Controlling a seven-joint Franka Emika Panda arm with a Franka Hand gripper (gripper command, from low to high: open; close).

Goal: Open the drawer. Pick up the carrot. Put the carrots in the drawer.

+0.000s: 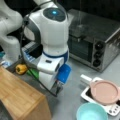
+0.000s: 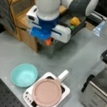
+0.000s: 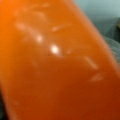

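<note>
At the end of the white-and-blue wrist, the gripper (image 1: 59,86), low over the open drawer (image 2: 59,45) and mostly masked by the arm's own body in both front views. Fingers clamped on the carrot. Directly beneath the blue part of the hand, the carrot (image 2: 48,41), only a small orange patch in a front view; up close in the wrist view, the carrot (image 3: 57,62) again, glossy and filling nearly the whole frame, with a sliver of grey at the right edge. Gripped, not lying in the drawer. Further back in the same drawer, one yellow rounded item (image 2: 75,21) and one green vegetable (image 2: 72,27), just beside each other, the green one partly covered by the arm. Beside the drawer, the light wooden cabinet top (image 1: 20,97). Out on the grey counter, well apart from the hand: one teal bowl (image 2: 24,74), cut off at a front view's bottom (image 1: 91,112); just beside it, one pink round pan (image 2: 47,93) resting on one white cooker (image 2: 29,99). Beyond, one black-and-silver toaster oven (image 1: 95,42), cropped at a front view's right (image 2: 97,93). Counted in all: one carrot, one drawer, one bowl, one pan, one oven.
</note>
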